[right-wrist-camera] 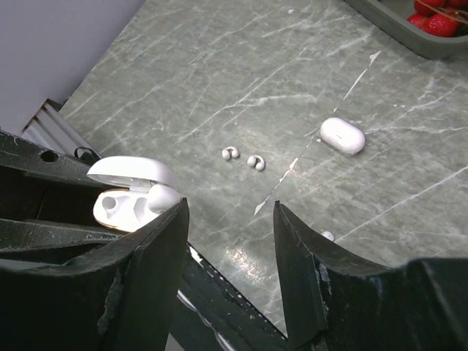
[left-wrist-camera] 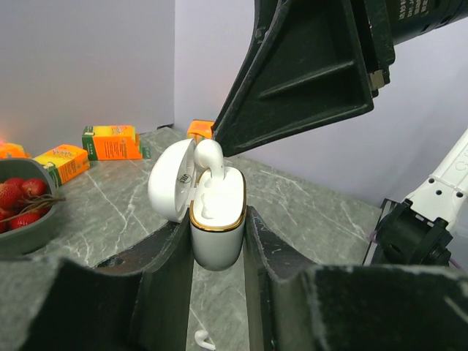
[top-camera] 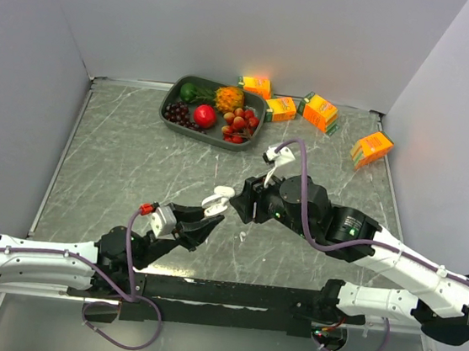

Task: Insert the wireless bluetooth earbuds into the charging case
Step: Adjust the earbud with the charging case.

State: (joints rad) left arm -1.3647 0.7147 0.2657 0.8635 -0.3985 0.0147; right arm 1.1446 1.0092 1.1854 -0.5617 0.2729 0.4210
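Left gripper (top-camera: 205, 220) jaws grip the open charging case (left-wrist-camera: 217, 223). Right gripper (right-wrist-camera: 228, 212) jaws stand open, just beside an earbud (left-wrist-camera: 208, 154) protruding from the case.

The left tool (left-wrist-camera: 218, 223) holds the white charging case (left-wrist-camera: 218, 238) up off the worktop (left-wrist-camera: 307, 212), one black finger pressed on each side. The case has a gold rim, and its lid (left-wrist-camera: 172, 179) is open, tipped over to the left. One white earbud (left-wrist-camera: 208, 153) sticks up out of the case. The right tool (left-wrist-camera: 292, 80) hangs above, big and black, with its pointed tip right by the earbud's round top. Under the case, a small white piece (left-wrist-camera: 205, 340) lies on the worktop. On the left is a gray tray (left-wrist-camera: 33, 232) with red strawberries (left-wrist-camera: 18, 197). Three orange boxes (left-wrist-camera: 110, 141) sit near the back wall.
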